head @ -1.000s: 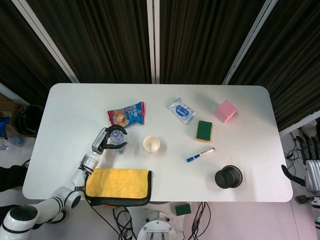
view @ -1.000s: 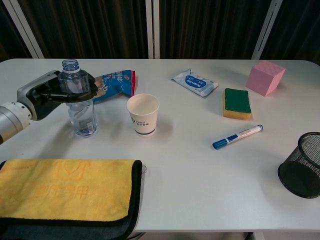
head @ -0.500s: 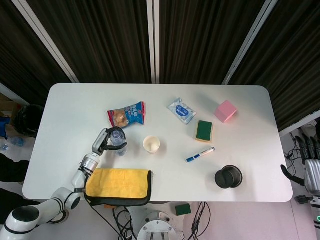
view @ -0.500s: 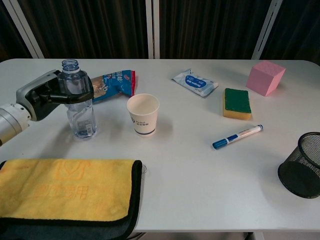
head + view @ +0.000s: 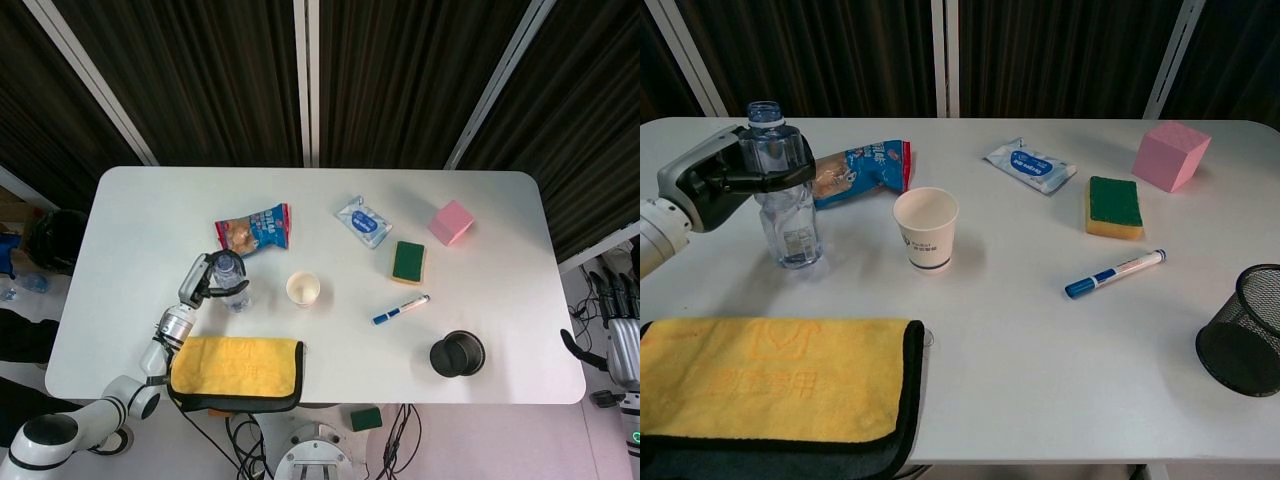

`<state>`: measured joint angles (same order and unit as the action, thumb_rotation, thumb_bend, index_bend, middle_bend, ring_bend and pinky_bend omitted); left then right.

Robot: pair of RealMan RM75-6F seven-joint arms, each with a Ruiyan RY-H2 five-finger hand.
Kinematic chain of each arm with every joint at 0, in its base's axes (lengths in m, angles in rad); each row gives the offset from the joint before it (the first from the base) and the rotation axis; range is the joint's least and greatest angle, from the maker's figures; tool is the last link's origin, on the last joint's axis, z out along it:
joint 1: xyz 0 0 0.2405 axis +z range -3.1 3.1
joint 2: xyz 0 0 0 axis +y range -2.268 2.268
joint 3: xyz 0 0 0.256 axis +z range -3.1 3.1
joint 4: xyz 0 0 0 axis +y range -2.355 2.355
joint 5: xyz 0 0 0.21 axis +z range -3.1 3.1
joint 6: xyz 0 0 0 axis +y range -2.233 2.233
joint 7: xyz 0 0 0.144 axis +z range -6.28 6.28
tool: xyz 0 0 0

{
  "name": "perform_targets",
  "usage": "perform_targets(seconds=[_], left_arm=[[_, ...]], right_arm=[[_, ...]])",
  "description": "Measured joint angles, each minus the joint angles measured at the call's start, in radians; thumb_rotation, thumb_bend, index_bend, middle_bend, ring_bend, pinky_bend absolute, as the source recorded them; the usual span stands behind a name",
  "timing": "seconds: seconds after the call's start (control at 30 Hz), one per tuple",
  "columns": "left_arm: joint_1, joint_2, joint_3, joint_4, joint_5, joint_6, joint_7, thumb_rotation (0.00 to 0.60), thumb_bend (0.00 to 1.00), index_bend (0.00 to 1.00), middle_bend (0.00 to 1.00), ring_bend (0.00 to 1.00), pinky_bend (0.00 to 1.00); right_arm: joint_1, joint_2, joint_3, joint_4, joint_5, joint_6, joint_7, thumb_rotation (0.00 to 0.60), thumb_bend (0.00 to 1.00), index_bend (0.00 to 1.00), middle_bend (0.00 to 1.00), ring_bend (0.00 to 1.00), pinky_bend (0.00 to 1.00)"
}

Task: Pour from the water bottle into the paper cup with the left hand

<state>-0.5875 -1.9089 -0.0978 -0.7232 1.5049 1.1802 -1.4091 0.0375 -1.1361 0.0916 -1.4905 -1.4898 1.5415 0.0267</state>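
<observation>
White table (image 5: 1040, 340) carries the water bottle (image 5: 780, 190), upright with mouth pointing up, gripped by the left hand (image 5: 715, 180).

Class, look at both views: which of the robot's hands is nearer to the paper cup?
The left. The left hand grips the water bottle just beside the paper cup; the right hand hangs off the table's far right edge.
</observation>
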Motion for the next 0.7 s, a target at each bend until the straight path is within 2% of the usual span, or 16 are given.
perform_targets(seconds=[0.33,0.7], left_arm=[[0.007,-0.004,-0.010,0.010,-0.002,0.036,0.069,0.600,0.32,0.78,0.79,0.66,0.54],[0.007,-0.050,-0.020,0.092,0.001,0.098,0.297,0.600,0.33,0.78,0.79,0.66,0.55]], right_arm=[[0.002,-0.002,0.000,-0.003,-0.001,-0.001,-0.006,0.508,0.24,0.00,0.00,0.00,0.00],[0.001,0.003,-0.002,-0.004,-0.003,-0.002,0.001,0.511,0.24,0.00,0.00,0.00,0.00]])
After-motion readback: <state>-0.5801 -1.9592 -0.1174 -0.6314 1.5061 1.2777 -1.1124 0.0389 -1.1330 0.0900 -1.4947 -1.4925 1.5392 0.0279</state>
